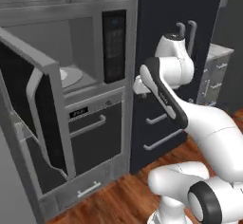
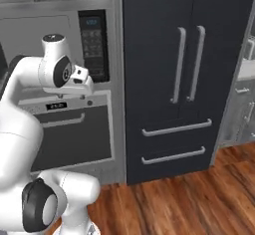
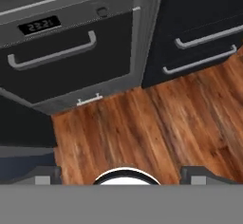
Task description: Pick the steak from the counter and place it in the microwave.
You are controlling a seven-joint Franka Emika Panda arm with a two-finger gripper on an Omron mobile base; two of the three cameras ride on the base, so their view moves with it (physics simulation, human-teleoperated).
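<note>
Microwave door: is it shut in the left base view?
No. The microwave door is swung wide open toward the camera, and the round turntable shows inside the cavity.

White arm folded high, tool [image 2: 82,87] seemingly pointing down

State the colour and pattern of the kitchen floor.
The floor is reddish-brown wood planks with dark grain streaks, clearest in the hand view.

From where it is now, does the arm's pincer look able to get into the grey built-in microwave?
Probably yes: the microwave's dark-windowed door stands swung wide open and nothing blocks the opening beside the pincer.
</note>
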